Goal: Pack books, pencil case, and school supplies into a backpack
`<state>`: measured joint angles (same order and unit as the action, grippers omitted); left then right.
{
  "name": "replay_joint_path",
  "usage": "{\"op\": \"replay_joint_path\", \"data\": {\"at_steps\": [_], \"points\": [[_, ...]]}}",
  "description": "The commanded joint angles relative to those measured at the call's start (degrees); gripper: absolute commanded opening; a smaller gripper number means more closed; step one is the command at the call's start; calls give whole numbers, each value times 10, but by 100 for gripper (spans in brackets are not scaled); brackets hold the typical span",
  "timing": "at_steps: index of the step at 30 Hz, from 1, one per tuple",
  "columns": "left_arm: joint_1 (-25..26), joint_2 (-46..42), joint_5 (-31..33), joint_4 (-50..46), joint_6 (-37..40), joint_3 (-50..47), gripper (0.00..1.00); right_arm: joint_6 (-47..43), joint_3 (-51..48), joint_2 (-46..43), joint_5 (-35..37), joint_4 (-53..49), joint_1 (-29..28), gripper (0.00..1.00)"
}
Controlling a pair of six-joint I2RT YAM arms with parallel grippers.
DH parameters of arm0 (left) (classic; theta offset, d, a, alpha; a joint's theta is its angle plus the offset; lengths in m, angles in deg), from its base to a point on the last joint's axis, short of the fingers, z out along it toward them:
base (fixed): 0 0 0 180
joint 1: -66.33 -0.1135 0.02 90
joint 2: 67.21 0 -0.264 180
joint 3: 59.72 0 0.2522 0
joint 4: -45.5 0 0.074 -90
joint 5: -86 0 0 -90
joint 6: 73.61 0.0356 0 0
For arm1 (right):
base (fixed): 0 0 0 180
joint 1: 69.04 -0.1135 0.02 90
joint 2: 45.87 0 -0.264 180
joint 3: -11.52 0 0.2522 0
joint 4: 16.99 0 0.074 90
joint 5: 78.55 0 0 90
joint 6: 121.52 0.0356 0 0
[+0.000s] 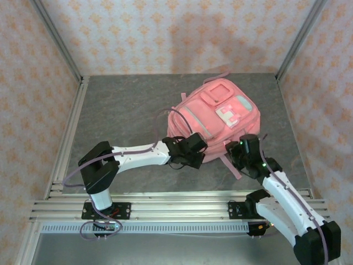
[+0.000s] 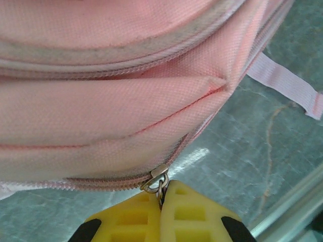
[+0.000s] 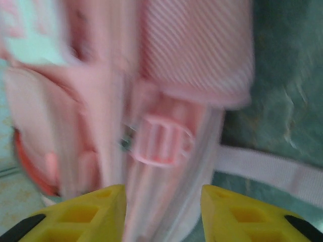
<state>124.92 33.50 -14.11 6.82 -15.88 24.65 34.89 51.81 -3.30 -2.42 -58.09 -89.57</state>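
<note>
Grey mottled desk, walled on three sides with patterned paper.

Pink backpack flat on the desk, right of centre, front pockets and pale patches facing up, near edge turned toward both arms. Main zip line open along the stretch left of the pull, seen from the left wrist.

Left tool at the backpack's near-left edge, yellow fingers pressed together and pinching the metal zipper pull at the seam.

Right tool at the near-right corner, fingers spread apart, gripping nothing; view blurred. Pink fabric between and beyond the fingers, contact impossible to judge.

Pale strap trailing loose over the desk beside the backpack.

Pink plastic buckle just ahead of the right tool's gap.
</note>
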Motion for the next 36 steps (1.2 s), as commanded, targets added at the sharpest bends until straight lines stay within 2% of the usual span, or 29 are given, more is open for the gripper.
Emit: {"op": "replay_joint_path", "data": {"at_steps": [1,6,10,13,17,19,24,31,36], "points": [[17,9,-33,8,-8,27,0,65,-28,-13,5,37,-36,49],[30,12,-46,6,-3,40,0,59,-65,12,3,136,-44,55],[35,8,-60,8,-2,42,0,35,-78,45,17,191,-43,53],[36,4,-58,7,1,38,0,5,-83,60,29,213,-43,40],[35,4,-27,-19,13,39,0,-25,-78,61,60,197,-41,9],[32,1,-1,-36,29,39,0,-41,-65,59,78,166,-40,0],[7,-10,51,-64,39,26,0,-62,-48,55,107,112,-35,0],[-41,-29,73,-67,41,-16,0,-96,-33,47,117,69,-8,0],[-65,-40,82,-67,32,-53,0,-170,5,65,125,35,20,0]]}}
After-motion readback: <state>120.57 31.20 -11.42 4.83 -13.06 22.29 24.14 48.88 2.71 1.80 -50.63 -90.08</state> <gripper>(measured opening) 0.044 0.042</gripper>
